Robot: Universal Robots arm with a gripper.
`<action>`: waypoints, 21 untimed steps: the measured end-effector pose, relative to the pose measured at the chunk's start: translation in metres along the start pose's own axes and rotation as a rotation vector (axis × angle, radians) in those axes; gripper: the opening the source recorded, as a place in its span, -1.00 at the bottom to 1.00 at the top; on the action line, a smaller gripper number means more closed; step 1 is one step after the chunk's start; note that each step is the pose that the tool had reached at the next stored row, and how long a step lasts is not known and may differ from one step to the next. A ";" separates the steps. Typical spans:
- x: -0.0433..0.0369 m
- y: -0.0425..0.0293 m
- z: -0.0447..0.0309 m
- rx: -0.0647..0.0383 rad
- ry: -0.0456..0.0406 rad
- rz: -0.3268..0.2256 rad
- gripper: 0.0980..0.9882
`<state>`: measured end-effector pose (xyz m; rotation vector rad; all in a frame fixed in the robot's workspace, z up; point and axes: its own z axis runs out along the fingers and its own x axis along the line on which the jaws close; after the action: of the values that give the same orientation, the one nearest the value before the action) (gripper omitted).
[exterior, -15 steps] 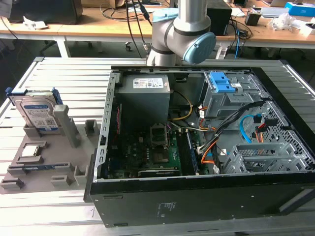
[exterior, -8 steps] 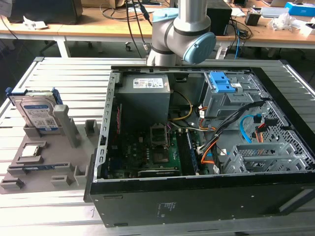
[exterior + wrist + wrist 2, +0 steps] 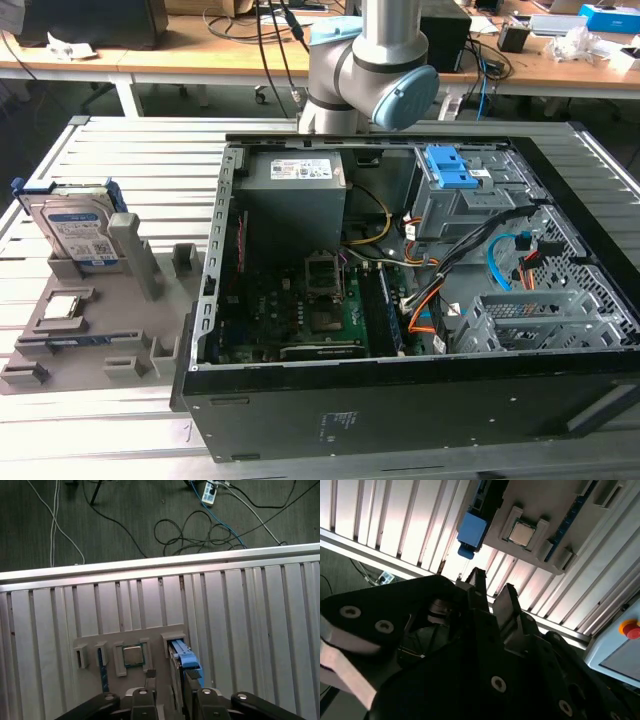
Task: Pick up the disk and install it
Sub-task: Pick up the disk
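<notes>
Slatted table [image 3: 130, 150], exterior view: disk [image 3: 75, 228] upright in holder [image 3: 100, 325], second wrist view: pincer [image 3: 493, 581] released

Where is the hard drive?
The hard drive stands on edge in the grey holder at the exterior view's left, beside the processor chip, outside the computer case.

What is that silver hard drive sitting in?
The disk stands on edge in a slot of a gray holder that also holds a processor chip. The slot's wall hides the disk's lower edge.
</notes>
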<state>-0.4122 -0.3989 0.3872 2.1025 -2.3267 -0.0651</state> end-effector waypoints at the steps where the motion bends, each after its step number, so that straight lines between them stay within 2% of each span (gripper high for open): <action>1: 0.0000 0.0000 0.0000 0.000 0.0000 0.000 -0.29; 3: 0.0000 0.0000 0.0000 0.000 0.0001 -0.001 -0.29; 4: 0.0000 0.0000 0.0000 0.000 0.0001 -0.002 -0.14; 6: -0.0007 0.0000 0.0001 0.000 0.0001 -0.002 -0.14; 8: -0.0044 -0.0006 0.0001 0.000 0.0002 -0.005 -0.14; 10: -0.0139 -0.0022 0.0003 0.000 0.0004 -0.010 -0.14; 14: -0.0253 -0.0049 0.0005 0.000 0.0006 -0.017 -0.14; 17: -0.0293 -0.0076 0.0009 -0.001 0.0016 -0.028 -0.14; 21: -0.0303 -0.0098 0.0025 0.000 0.0042 -0.036 -0.14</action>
<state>-0.3994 -0.3696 0.3851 2.1423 -2.2865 -0.0613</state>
